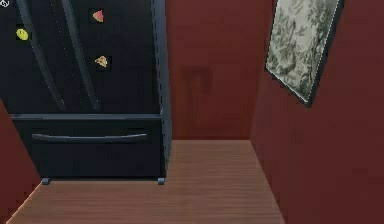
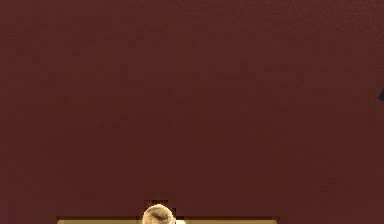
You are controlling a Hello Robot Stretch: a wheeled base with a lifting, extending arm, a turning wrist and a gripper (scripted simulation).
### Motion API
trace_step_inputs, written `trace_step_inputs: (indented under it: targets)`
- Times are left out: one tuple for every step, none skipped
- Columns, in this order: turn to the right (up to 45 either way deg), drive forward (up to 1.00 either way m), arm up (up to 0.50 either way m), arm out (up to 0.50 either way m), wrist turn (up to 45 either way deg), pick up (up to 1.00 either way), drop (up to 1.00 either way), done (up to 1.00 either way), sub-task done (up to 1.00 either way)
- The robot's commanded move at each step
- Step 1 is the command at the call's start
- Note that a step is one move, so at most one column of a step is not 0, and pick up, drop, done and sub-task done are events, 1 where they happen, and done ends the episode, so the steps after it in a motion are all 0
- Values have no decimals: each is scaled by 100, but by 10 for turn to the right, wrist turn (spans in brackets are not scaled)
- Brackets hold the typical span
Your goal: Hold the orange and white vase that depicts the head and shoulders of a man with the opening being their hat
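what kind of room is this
Probably a kitchen, or a corner of one. A tall dark refrigerator with a bottom freezer drawer stands against the wall, small magnets dot its doors, and a framed picture hangs on the dark red wall beside it.

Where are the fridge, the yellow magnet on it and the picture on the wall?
fridge (image 1: 76,95): forward view, door front between the handles.
yellow magnet (image 1: 22,34): forward view, the magnet's middle.
framed picture (image 1: 303,45): forward view, middle of the printed surface.
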Motion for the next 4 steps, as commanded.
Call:
trace_step_inputs:
  targets:
    - [0,0,0,6,0,0,0,0,0]
    - [0,0,0,0,450,0,0,0,0]
    - [0,0,0,0,450,0,0,0,0]
    - [0,0,0,0,450,0,0,0,0]
